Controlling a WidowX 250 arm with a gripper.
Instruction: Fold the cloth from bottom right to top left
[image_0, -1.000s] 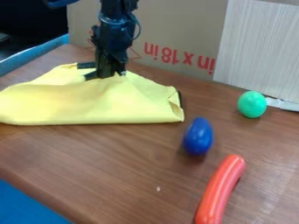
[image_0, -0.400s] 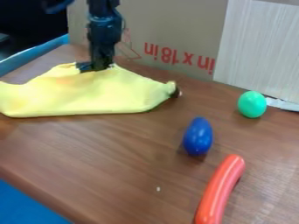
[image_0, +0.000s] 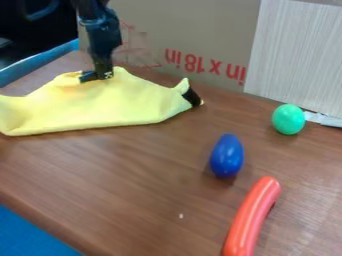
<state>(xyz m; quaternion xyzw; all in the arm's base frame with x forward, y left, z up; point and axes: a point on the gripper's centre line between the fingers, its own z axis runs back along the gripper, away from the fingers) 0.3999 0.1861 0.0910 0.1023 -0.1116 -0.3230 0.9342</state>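
The black gripper hangs at the upper left, low at the back edge of the yellow cloth, touching it. Whether its fingers hold the cloth I cannot tell. The cloth lies folded over itself across the left half of the table, its near edge running almost straight and its back edge peaked and creased around the gripper. At its right end the corner sticks up, with a small black thing beside it.
A blue egg-shaped object lies right of centre, and a red sausage-like object at the lower right. A green ball sits at the right. A cardboard box stands behind the table.
The gripper has moved left, and the cloth's right part has shifted left and back with it. The black thing at the cloth's right end shows more. The blue, red and green objects have stayed put.
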